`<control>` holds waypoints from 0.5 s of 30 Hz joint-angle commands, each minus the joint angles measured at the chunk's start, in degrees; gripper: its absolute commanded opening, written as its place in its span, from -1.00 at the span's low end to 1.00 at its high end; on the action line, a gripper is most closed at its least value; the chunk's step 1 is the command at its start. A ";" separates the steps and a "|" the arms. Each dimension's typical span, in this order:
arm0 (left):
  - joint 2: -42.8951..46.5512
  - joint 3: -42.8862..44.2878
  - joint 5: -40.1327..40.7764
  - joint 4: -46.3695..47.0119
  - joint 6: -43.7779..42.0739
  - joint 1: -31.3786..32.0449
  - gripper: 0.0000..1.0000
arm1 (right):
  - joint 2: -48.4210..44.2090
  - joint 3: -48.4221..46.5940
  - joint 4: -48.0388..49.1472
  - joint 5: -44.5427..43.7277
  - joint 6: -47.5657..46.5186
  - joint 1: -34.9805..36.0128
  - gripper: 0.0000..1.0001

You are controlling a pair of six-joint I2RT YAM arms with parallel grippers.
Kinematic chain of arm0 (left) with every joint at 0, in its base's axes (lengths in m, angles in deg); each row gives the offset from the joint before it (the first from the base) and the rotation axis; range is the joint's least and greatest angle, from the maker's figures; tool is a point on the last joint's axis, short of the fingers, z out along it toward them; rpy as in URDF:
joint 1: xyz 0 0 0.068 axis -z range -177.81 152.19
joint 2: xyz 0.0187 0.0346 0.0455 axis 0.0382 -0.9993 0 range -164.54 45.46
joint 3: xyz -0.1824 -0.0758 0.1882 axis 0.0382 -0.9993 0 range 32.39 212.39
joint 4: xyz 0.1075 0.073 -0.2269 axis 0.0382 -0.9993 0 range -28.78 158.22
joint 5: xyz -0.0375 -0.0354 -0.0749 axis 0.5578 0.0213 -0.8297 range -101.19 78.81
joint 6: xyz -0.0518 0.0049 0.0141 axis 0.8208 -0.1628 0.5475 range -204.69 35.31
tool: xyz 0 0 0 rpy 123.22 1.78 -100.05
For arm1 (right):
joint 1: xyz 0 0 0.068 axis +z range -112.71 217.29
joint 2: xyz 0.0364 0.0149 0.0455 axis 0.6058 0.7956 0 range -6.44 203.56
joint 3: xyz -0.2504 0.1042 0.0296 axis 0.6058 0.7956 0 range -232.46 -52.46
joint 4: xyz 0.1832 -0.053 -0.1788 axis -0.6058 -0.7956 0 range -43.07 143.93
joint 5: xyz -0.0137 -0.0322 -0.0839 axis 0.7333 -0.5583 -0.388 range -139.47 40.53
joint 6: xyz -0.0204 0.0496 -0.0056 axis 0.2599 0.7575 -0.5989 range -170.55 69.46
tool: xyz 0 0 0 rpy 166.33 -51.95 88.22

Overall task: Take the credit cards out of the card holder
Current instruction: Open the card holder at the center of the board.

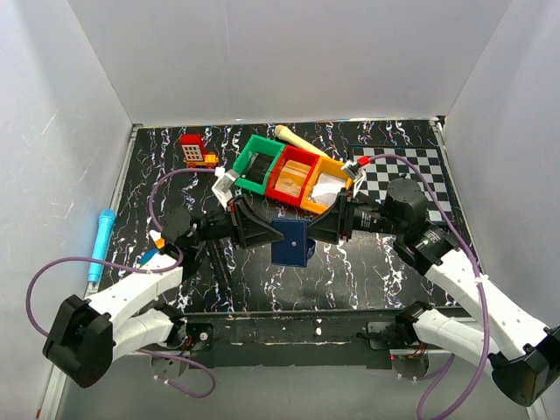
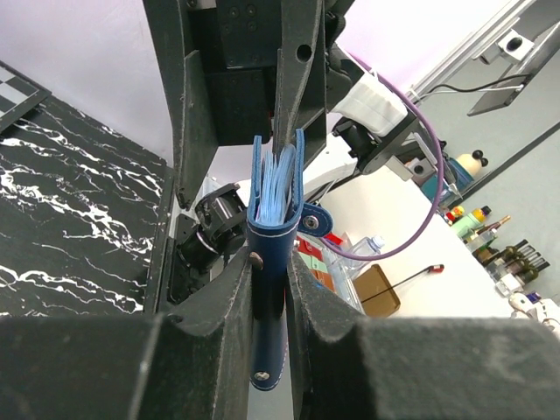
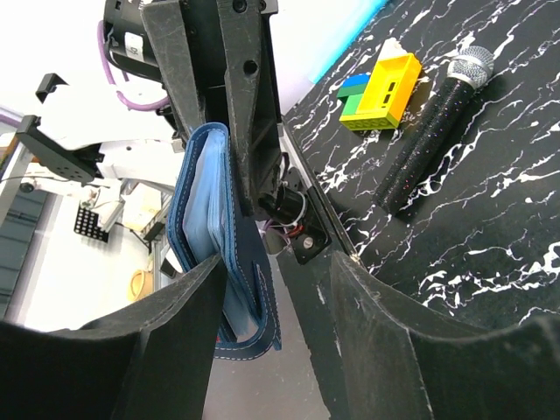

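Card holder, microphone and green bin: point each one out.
card holder (image 1: pixel 290 242), top external view, navy outer face
microphone (image 3: pixel 433 131), right wrist view, middle of black handle
green bin (image 1: pixel 267 143), top external view, far rim

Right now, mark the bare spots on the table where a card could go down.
Bare: the marble between the card holder and the near table edge; the checkerboard mat, back right; the corner left of the red toy. Crowded: the coloured bins at back centre, and the middle around the holder.
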 commanded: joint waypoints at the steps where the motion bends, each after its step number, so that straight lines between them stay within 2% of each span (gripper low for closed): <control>1: -1.71 2.90 5.00 3.45 0.49 1.63 -1.00 | 1.97 0.98 8.24 5.95 3.48 2.16 0.22; 4: -2.24 2.98 5.97 4.15 0.84 1.99 -1.00 | 2.76 0.46 8.24 7.35 3.57 2.34 0.21; 7: -2.94 3.59 7.55 3.89 0.76 2.42 -1.00 | 3.99 -0.25 7.36 8.41 3.31 2.95 0.11; 8: -3.12 4.03 7.99 3.72 0.84 2.51 -0.98 | 4.26 -0.33 7.10 8.59 3.04 3.13 -0.10; 9: -3.56 4.38 8.34 3.37 0.76 2.51 -0.90 | 4.26 -0.16 7.10 8.50 3.13 3.30 -0.21; 15: -4.00 5.88 9.13 -0.14 -0.03 2.69 -0.66 | 3.29 -0.95 4.64 8.41 1.37 3.39 -0.63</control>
